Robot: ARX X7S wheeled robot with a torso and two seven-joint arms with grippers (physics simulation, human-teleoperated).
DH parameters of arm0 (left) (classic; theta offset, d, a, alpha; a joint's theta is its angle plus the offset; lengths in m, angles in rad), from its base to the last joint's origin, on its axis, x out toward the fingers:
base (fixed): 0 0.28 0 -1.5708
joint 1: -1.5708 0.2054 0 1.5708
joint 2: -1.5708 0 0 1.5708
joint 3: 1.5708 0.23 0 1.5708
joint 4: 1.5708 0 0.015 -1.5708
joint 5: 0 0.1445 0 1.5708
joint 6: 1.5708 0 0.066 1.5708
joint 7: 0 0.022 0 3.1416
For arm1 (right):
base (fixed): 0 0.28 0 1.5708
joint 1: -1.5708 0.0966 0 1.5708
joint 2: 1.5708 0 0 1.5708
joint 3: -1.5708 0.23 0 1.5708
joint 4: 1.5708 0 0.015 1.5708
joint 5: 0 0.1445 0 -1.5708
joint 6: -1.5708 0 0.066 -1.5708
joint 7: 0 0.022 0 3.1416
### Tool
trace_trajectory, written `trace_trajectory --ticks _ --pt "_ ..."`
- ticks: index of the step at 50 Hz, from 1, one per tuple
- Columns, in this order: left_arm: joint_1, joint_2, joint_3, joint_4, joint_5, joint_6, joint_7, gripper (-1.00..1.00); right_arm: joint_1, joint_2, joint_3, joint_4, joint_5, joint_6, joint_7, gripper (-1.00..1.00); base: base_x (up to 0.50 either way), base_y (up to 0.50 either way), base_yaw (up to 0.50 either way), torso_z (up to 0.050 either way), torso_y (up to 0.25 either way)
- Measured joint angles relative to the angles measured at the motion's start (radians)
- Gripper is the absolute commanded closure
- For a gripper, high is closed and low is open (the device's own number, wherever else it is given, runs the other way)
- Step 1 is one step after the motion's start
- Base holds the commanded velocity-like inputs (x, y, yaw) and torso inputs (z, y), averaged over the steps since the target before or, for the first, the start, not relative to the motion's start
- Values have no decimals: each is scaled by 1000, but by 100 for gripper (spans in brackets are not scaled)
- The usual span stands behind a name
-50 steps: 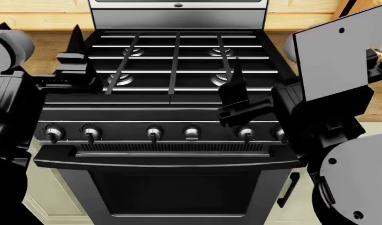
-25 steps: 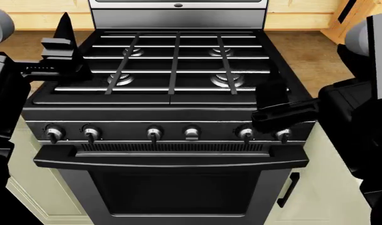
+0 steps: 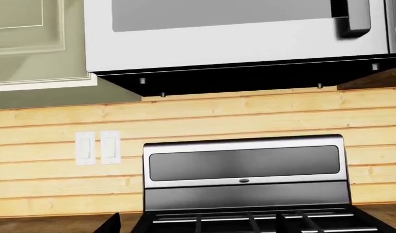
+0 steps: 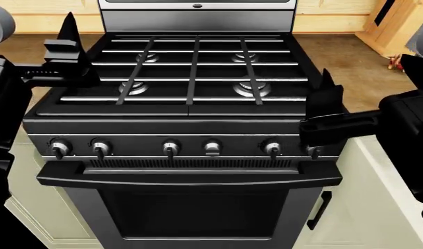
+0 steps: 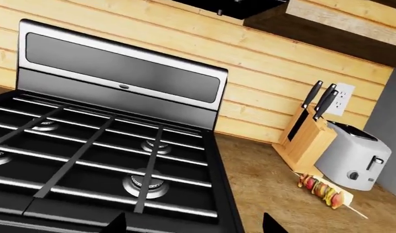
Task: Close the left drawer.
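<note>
The right gripper (image 4: 327,106) has swung out from over the stove (image 4: 197,78) to its right front corner, and the right arm still blocks the right side of the head view. The left gripper (image 4: 67,52) has barely shifted at the stove's left edge. Whether either gripper's fingers are apart, I cannot tell. The left drawer is out of view, so closing hasn't begun.

A home kitchen: a black gas stove (image 4: 190,88), microwave (image 3: 236,34) above, toaster (image 5: 353,155), knife block (image 5: 308,138).
</note>
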Motion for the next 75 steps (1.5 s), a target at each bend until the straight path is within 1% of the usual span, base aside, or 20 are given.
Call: trace_trajectory --ticks 14,41,75 --pt "2 -2 7 -1 -1 4 -3 -100 18 21 -20 -7 1 -26 -11 -100 481 1 0 0 1" --pt "10 -10 18 13 -6 13 -5 -100 80 40 -80 -18 2 -25 -4 -100 5 0 -5 0 0" --pt "1 -17 35 4 -4 27 -1 -100 127 83 -104 -41 23 -62 -23 -100 -130 14 -500 0 0"
